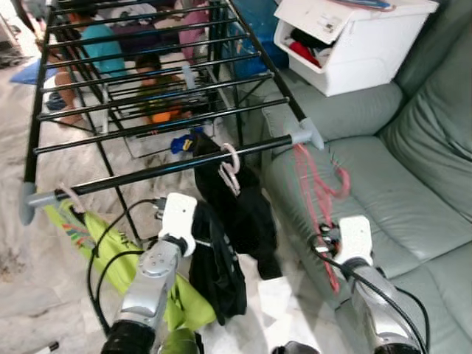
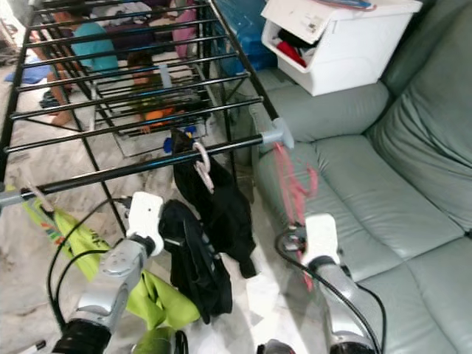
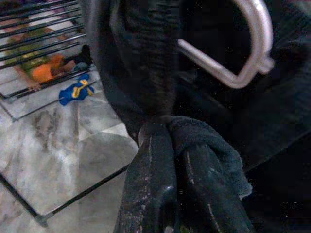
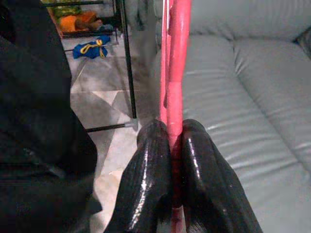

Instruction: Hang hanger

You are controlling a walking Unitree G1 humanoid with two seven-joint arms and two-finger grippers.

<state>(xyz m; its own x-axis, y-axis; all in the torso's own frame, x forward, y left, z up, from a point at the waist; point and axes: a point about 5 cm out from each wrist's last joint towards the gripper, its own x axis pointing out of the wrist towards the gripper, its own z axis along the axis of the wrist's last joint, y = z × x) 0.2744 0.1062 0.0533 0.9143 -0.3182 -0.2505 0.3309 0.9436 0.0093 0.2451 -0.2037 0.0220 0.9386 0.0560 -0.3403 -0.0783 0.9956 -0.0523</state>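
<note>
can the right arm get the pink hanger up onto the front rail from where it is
Probably yes: the right gripper is shut on the pink hanger, whose top sits just below the front rail end, with nothing between them.

Both eye views look forward and down from the head, over the two arms, onto the drying rack (image 1: 147, 96) and the sofa (image 1: 413, 169); they share nearly the whole scene. The left wrist view looks along its fingers (image 3: 160, 194), very close to black cloth (image 3: 146, 58). The right wrist view looks along its fingers (image 4: 146, 189) toward sofa and floor (image 4: 97, 97).
</note>
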